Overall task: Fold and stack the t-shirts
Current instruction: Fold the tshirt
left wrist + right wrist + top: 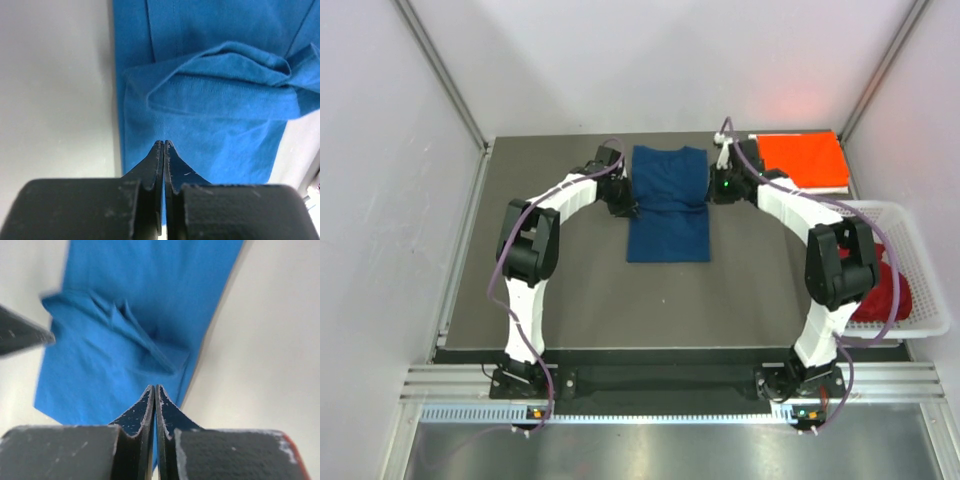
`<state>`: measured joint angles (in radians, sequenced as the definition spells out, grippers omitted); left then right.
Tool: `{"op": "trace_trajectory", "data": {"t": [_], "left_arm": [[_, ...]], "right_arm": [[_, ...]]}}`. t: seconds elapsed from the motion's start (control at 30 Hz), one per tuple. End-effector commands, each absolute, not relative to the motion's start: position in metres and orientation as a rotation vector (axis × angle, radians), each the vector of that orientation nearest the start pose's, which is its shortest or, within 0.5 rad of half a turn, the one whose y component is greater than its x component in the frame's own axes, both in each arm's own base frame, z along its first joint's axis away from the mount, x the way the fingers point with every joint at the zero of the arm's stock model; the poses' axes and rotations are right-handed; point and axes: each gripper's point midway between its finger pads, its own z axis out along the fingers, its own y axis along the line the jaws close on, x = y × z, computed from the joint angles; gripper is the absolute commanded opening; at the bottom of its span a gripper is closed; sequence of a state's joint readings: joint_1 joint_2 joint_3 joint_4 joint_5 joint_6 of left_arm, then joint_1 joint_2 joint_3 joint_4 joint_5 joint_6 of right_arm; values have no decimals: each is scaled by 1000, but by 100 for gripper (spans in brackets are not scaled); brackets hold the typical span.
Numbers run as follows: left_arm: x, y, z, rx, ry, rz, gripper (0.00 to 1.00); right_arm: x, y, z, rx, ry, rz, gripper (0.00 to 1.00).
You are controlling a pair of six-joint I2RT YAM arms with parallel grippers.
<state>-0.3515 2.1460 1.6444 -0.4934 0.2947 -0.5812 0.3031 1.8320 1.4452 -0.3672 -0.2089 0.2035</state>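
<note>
A navy blue t-shirt [668,215] lies flat mid-table, folded into a long strip with the sleeves tucked in. My left gripper [623,203] is at its left edge and my right gripper [712,187] at its right edge. In the left wrist view the left gripper [164,142] is shut, tips over the blue shirt [210,100] near its edge, with no cloth lifted. In the right wrist view the right gripper [154,386] is shut over the shirt [115,355] in the same way. A folded orange-red t-shirt [805,158] lies at the back right. A dark red t-shirt [892,285] is in the basket.
A white lattice basket [923,250] stands at the table's right edge beside the right arm. Grey table [580,290] spreads in front of the shirt. White walls close in the back and sides. One left finger [20,332] shows in the right wrist view.
</note>
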Motion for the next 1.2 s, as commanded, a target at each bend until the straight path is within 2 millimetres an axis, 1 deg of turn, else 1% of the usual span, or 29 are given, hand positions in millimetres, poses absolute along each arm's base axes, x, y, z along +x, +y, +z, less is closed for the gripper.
{"op": "trace_trajectory", "data": {"t": [0.0,0.03,0.1,0.13,0.17,0.23,0.3,0.33,0.4,0.43,0.5,0.57,0.6,0.67,0.7,0.73,0.77,0.83,0.87,0.9,1.0,1.07,1.13,1.17], "left_arm": [[460,-253,58,-179,2640,-702,0],[463,-253,58,-182,2636,-698,0],[464,-255,53,-183,2643,-698,0],[467,-256,55,-183,2637,-703,0],[468,-257,52,-184,2640,-700,0],[473,-257,52,-188,2631,-694,0],[479,-258,54,-190,2613,-693,0],[483,-258,56,-195,2600,-683,0],[490,-259,59,-198,2574,-685,0],[495,-259,61,-203,2559,-684,0],[501,-258,61,-213,2544,-661,0],[512,-256,65,-226,2516,-639,0],[518,-255,67,-230,2499,-639,1],[529,-255,72,-236,2468,-648,1],[534,-253,73,-244,2461,-648,1],[541,-254,82,-252,2440,-659,1],[544,-253,76,-259,2448,-661,1],[551,-251,78,-268,2438,-673,1],[553,-249,80,-272,2433,-675,1],[555,-247,82,-275,2427,-672,1],[557,-240,86,-281,2420,-667,1],[555,-235,87,-278,2430,-660,2],[553,-228,95,-276,2425,-628,2],[551,-226,98,-273,2422,-619,2]], "right_arm": [[444,209,130,-215,2304,508,0],[438,212,122,-225,2313,513,0],[434,218,114,-245,2315,508,0],[434,220,108,-247,2320,509,0],[434,220,103,-251,2329,509,0],[434,223,92,-250,2347,511,0],[436,223,88,-251,2345,504,0],[436,222,81,-247,2354,499,0],[442,222,78,-246,2335,485,0],[445,221,73,-247,2339,473,0],[453,219,69,-251,2334,442,0],[463,219,71,-251,2323,431,0],[471,217,74,-244,2310,419,0],[478,215,79,-230,2295,400,0],[486,213,85,-216,2278,375,0],[489,211,88,-206,2268,368,0],[493,209,92,-199,2256,357,0],[501,205,99,-176,2229,335,0],[504,203,101,-172,2219,327,0],[508,197,102,-152,2214,297,0],[515,193,100,-142,2216,285,0],[515,193,97,-150,2230,292,0],[513,192,96,-152,2245,295,0],[511,195,98,-163,2250,316,0]]}}
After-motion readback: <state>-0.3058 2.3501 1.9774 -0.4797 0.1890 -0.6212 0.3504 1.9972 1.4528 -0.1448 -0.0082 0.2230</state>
